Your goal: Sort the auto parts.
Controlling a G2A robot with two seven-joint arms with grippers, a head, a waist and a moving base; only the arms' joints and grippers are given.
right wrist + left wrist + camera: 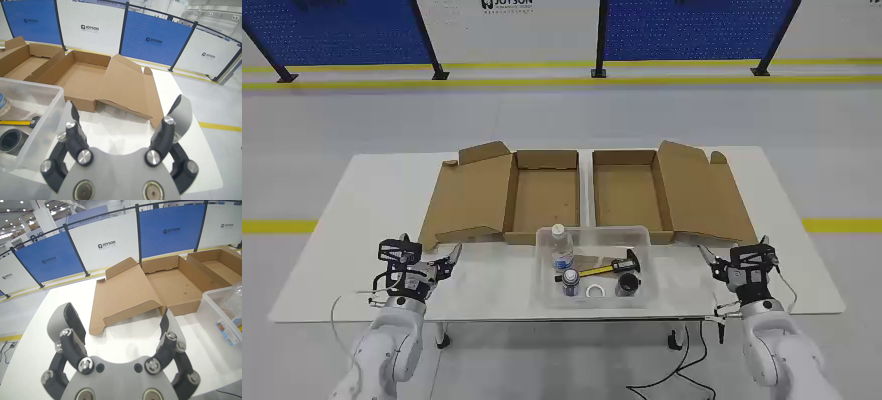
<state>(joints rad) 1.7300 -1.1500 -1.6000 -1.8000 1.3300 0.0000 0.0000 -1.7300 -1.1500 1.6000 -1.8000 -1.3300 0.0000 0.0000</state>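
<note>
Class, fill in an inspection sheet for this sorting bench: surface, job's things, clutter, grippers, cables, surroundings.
Surface: white table.
Job's things: clear bin at the front middle, holding a bottle, a yellow-handled tool, a black ring and a white ring. Behind it, side by side, are the left box and the right box, both open and empty.
Clutter: nothing seen.
Grippers: left gripper and right gripper are open and empty, one on either side of the bin.
Cables: black cable below the table's front edge; floor cable.
Surroundings: partition panels, yellow floor lines.
</note>
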